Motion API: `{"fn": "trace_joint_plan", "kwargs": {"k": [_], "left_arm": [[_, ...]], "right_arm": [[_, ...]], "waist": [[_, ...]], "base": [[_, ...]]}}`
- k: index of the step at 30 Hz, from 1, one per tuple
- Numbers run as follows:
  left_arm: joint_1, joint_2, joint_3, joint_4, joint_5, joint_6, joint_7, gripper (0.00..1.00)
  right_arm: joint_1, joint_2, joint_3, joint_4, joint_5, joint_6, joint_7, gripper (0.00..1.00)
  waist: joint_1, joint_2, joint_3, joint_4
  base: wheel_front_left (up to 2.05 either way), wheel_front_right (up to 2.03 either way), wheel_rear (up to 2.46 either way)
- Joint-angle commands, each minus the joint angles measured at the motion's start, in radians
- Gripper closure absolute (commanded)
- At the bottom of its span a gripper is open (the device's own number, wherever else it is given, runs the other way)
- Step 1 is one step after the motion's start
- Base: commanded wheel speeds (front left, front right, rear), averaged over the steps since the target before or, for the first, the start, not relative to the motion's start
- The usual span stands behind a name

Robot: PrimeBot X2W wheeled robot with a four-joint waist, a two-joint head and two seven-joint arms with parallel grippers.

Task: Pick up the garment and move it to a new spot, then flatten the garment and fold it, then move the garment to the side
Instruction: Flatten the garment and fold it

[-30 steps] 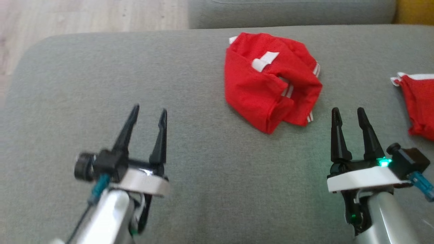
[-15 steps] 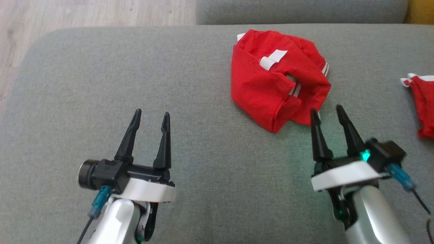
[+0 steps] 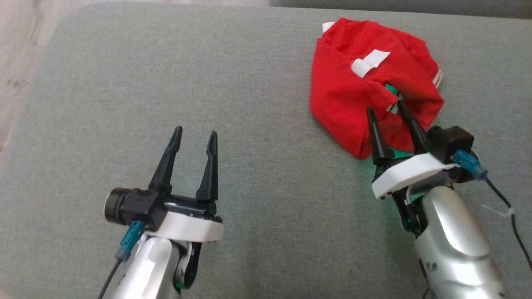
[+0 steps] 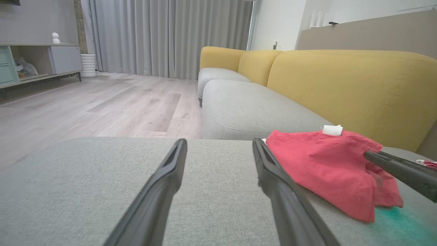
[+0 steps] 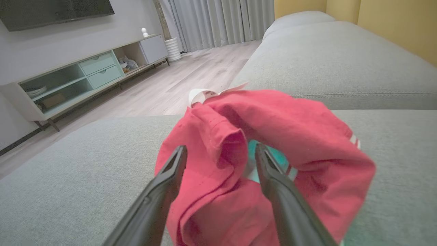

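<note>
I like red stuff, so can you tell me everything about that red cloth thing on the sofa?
The garment is red, thin, soft-looking cloth with a white label and white stripes at one edge. It lies crumpled in a loose heap on the grey cushion. The right gripper is open, its fingers either side of a fold at the near edge, not yet shut on it.

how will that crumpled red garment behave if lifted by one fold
Probably floppy: the crumpled red fabric garment lies in soft folds on the grey cushion, so it should drape. Likely light: thin cloth. The open right end effector straddles one fold; layers may separate.
</note>
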Motion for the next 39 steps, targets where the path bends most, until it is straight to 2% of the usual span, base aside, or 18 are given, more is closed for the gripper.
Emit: {"fn": "trace_joint_plan", "kwargs": {"k": [1,6,7,8,9,17,23,26,32,36,39], "left_arm": [[-0.043,0.001,0.038,-0.027,0.009,-0.003,-0.009,0.0],[-0.043,-0.009,0.041,-0.024,0.015,-0.01,-0.009,0.0],[-0.044,-0.011,0.042,-0.024,0.017,-0.011,-0.009,0.0],[-0.046,-0.013,0.042,-0.024,0.018,-0.011,-0.009,0.0],[-0.048,-0.015,0.042,-0.023,0.019,-0.012,-0.009,0.0],[-0.044,-0.022,0.063,-0.012,0.022,-0.013,-0.009,0.0],[-0.022,-0.024,0.079,-0.011,0.027,-0.023,-0.009,0.0],[-0.017,-0.025,0.082,-0.011,0.023,-0.026,-0.009,0.0],[-0.008,-0.028,0.074,-0.014,0.003,-0.028,-0.009,0.0],[0.002,-0.03,0.049,-0.014,-0.015,-0.025,-0.009,0.0],[0.009,-0.03,0.028,-0.016,-0.038,-0.013,-0.009,0.0]], "right_arm": [[-0.035,0.002,0.025,-0.022,0.005,-0.001,-0.005,0.0],[-0.077,-0.001,0.032,0.03,0.004,-0.001,-0.022,0.0],[-0.085,-0.003,0.036,0.037,0.002,-0.001,-0.026,0.1],[-0.091,-0.005,0.041,0.041,0.0,-0.001,-0.031,0.86],[-0.097,-0.009,0.045,0.044,-0.004,-0.001,-0.036,1.0],[-0.082,-0.012,0.071,0.016,-0.025,-0.001,-0.059,1.0],[-0.056,-0.009,0.107,-0.107,-0.039,-0.001,-0.059,1.0],[-0.091,-0.011,0.137,-0.172,-0.037,-0.001,-0.023,1.0],[-0.269,-0.022,0.214,-0.195,-0.022,-0.001,0.063,1.0],[-0.479,-0.023,0.24,-0.116,0.017,-0.001,0.098,1.0],[-0.637,-0.014,0.249,-0.044,0.063,-0.001,0.083,1.0]], "waist": [[-0.0001,-0.0001,0.006,0.007],[-0.0001,-0.0001,0.016,0.02],[-0.0001,-0.0001,0.018,0.023],[-0.0001,-0.0001,0.02,0.025],[-0.0001,-0.0001,0.021,0.027],[-0.0001,-0.0001,-0.015,0.016],[-0.0001,-0.0001,-0.07,-0.014],[-0.0001,-0.0001,-0.093,-0.019],[-0.0001,-0.0001,-0.111,0.01],[-0.0001,-0.0001,-0.111,0.068],[-0.0001,-0.0001,-0.114,0.11]], "base": [[0.0,0.0,0.0],[0.0,0.0,0.0],[0.0,0.0,0.0],[0.0,0.0,0.0],[0.0,0.0,0.0],[0.0,0.0,0.0],[0.0,0.0,0.0],[0.0,0.0,0.0],[0.0,0.0,0.0],[0.0,0.0,0.0],[0.0,0.0,0.0]]}}
